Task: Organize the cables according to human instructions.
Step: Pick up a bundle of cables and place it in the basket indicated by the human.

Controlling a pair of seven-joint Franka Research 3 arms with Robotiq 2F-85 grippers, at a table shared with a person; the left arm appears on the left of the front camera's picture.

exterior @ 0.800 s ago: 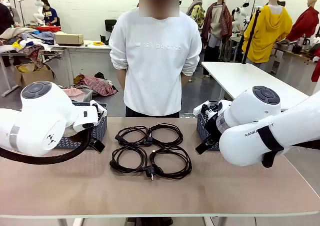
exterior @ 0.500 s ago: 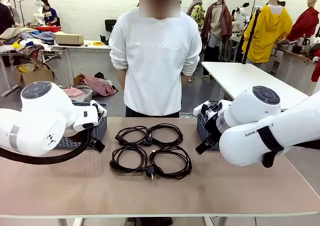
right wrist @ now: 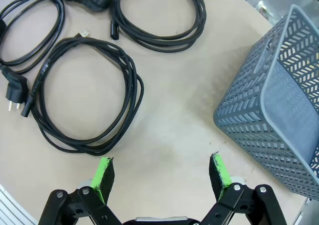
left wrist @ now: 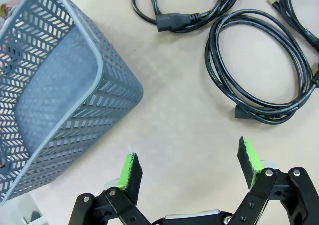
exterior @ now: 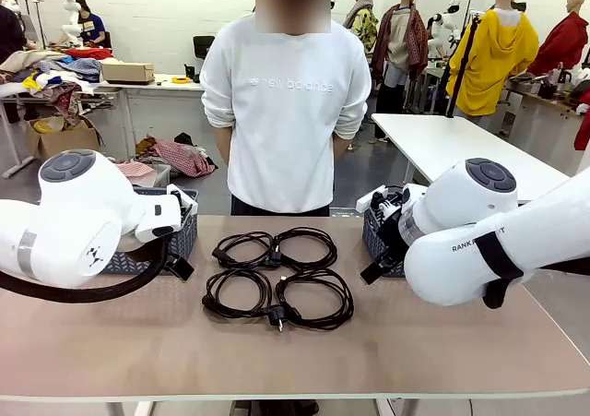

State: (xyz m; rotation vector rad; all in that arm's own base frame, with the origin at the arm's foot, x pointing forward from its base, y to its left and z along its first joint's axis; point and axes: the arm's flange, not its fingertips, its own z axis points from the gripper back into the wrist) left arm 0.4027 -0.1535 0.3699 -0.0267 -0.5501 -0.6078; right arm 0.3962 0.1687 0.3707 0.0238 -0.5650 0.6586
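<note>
Front view: four black coiled cables (exterior: 274,255) mid-surface (exterior: 277,365), between two grey perforated plastic baskets (exterior: 180,241) (one per side); white-sweatshirted person (exterior: 286,112) stands behind. Left jaws and right jaws wide, empty.

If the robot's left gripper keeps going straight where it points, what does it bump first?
Probably the bare table, between the grey basket and the nearest coiled cable, though depth is hard to judge.

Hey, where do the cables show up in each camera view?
Front: cables in the middle, between the left basket and right basket.
Left wrist: cables top right, right of the left basket.
Right wrist: cables upper left, left of the right basket.
Shared landmark: the tan table under them.
</note>
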